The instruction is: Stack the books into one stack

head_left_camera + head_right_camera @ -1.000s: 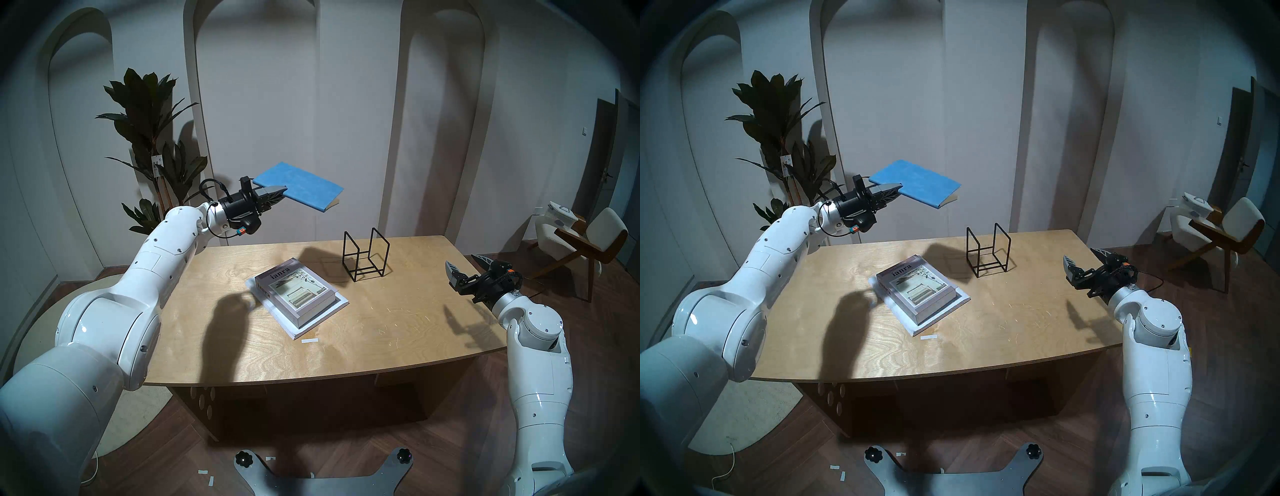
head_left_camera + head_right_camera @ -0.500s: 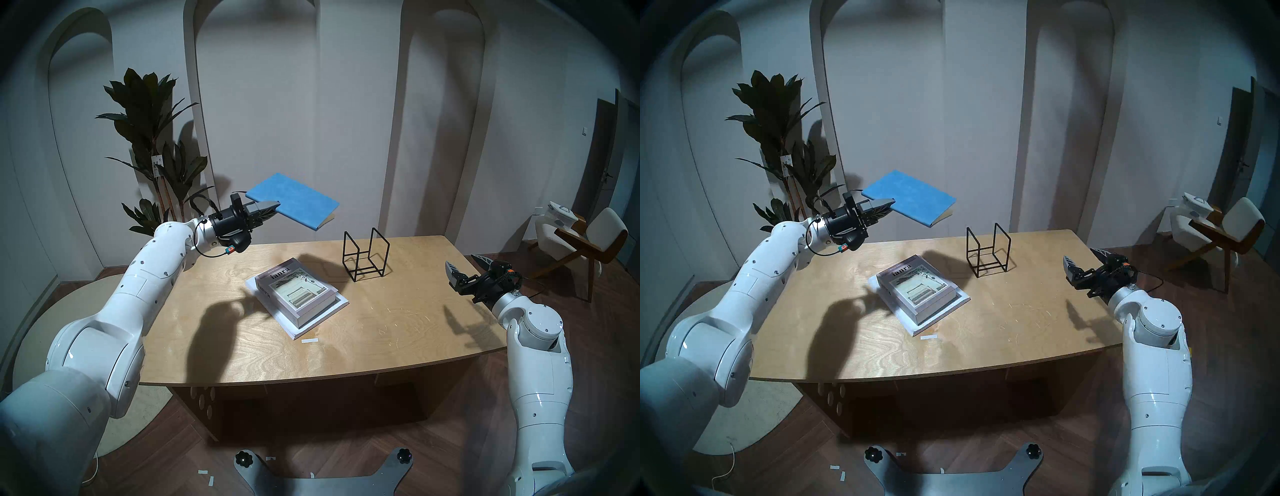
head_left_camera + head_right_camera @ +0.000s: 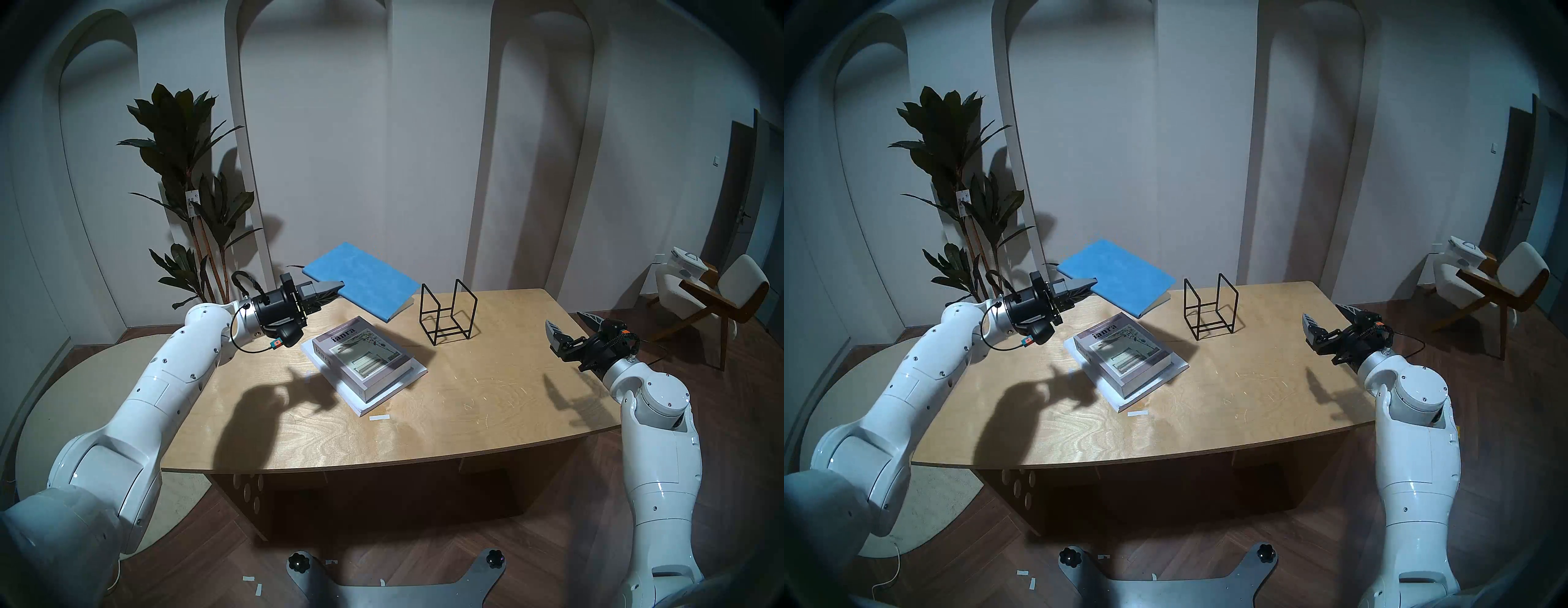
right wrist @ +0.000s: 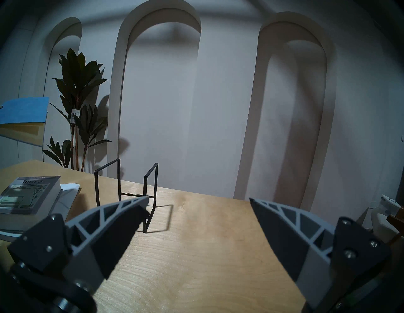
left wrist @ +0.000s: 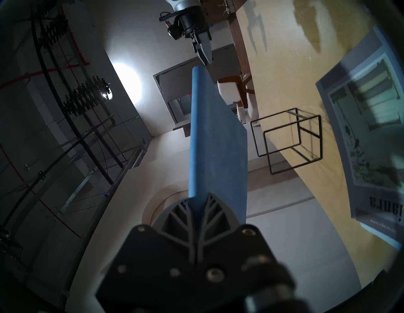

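Wooden table [image 3: 488, 407] at frame centre, bearing "ianra" book [image 3: 362, 356] atop white book [image 3: 413, 373]. Left gripper [image 3: 335, 290] clamped on blue book [image 3: 365, 284], mid-left above them. Right gripper [image 3: 570, 325] spread apart, right edge.

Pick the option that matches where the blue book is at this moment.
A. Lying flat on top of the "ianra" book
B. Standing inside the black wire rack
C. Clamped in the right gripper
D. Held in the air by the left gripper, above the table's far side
D. The left gripper is shut on the edge of the blue book, which hangs clear of the "ianra" book and beside the black wire rack; the right gripper is open with nothing in it.
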Motion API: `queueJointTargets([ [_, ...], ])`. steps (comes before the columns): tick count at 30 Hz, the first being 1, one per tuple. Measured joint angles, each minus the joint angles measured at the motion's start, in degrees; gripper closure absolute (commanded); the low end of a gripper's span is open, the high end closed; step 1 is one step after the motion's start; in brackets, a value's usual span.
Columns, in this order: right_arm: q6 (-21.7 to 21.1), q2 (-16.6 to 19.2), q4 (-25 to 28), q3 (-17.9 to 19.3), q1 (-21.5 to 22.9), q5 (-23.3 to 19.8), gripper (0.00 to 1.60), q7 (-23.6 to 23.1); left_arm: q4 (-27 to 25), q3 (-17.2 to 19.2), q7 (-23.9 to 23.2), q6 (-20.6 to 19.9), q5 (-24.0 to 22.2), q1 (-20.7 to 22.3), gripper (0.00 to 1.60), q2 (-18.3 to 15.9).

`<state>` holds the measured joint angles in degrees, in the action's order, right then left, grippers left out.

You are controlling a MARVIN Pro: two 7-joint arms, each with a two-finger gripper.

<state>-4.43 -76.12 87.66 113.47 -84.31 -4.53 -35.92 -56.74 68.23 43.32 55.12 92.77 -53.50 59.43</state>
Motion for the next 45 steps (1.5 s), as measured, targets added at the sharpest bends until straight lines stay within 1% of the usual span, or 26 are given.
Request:
queueJointTargets([
  [11, 0.0, 0.1, 0.0, 0.0, 0.0, -0.1, 0.0, 0.0, -7.9, -0.1, 1.1, 0.0, -2.6, -5.3, 1.6, -1.7],
  [15, 0.0, 0.1, 0.1, 0.0, 0.0, -0.1, 0.0, 0.0, -10.9, 0.0, 0.7, 0.0, -3.8, -7.2, 1.6, -2.2],
  [18, 0.0, 0.1, 0.2, 0.0, 0.0, -0.2, 0.0, 0.1, -13.0, 0.6, -0.8, 0.0, -5.0, -8.6, 1.6, -2.4],
  [19, 0.1, 0.1, 0.2, 0.0, 0.0, -0.2, 0.0, 0.1, -14.0, 1.1, -2.4, 0.0, -5.8, -9.2, 1.6, -2.4],
  [20, 0.1, 0.1, 0.2, 0.0, 0.0, -0.2, 0.0, 0.1, -14.2, 1.2, -2.9, 0.0, -6.1, -9.4, 1.6, -2.4],
  [23, 0.1, 0.1, 0.3, 0.1, -0.1, -0.3, 0.0, 0.1, -14.9, 2.4, -7.4, -0.3, -8.1, -10.0, 1.6, -1.7],
  [25, 0.1, 0.1, 0.3, 0.1, -0.1, -0.3, 0.0, 0.1, -15.0, 2.7, -9.0, -0.6, -8.6, -10.0, 1.6, -1.4],
  [26, 0.1, 0.1, 0.3, 0.1, -0.1, -0.3, 0.0, 0.1, -15.0, 3.1, -10.9, -1.1, -9.4, -10.0, 1.6, -0.9],
  [29, 0.1, 0.1, 0.4, 0.1, -0.1, -0.3, 0.0, 0.1, -14.9, 3.7, -14.0, -1.9, -10.5, -9.8, 1.6, 0.0],
  [30, 0.2, 0.1, 0.4, 0.1, -0.1, -0.3, 0.0, 0.2, -14.7, 4.1, -16.2, -2.6, -11.4, -9.6, 1.6, 0.7],
  [31, 0.2, 0.1, 0.4, 0.1, -0.1, -0.3, 0.0, 0.2, -14.7, 4.2, -16.8, -2.8, -11.6, -9.6, 1.6, 0.9],
  [33, 0.2, 0.1, 0.5, 0.1, -0.1, -0.3, 0.0, 0.2, -14.6, 4.7, -19.9, -3.6, -12.8, -9.5, 1.6, 1.7],
  [39, 0.2, 0.0, 0.7, 0.1, -0.2, -0.4, 0.0, 0.3, -14.9, 5.7, -27.4, -5.7, -16.0, -9.8, 1.6, 3.0],
  [41, 0.2, 0.0, 0.8, 0.1, -0.2, -0.4, 0.0, 0.4, -14.8, 6.3, -31.0, -7.2, -17.6, -10.0, 1.6, 3.5],
  [42, 0.2, 0.0, 0.8, 0.2, -0.2, -0.4, 0.0, 0.4, -14.7, 6.4, -31.6, -7.4, -17.8, -10.0, 1.6, 3.6],
  [45, 0.3, 0.0, 0.9, 0.2, -0.3, -0.4, 0.0, 0.4, -14.3, 7.2, -35.7, -8.8, -19.6, -10.0, 1.6, 4.1],
])
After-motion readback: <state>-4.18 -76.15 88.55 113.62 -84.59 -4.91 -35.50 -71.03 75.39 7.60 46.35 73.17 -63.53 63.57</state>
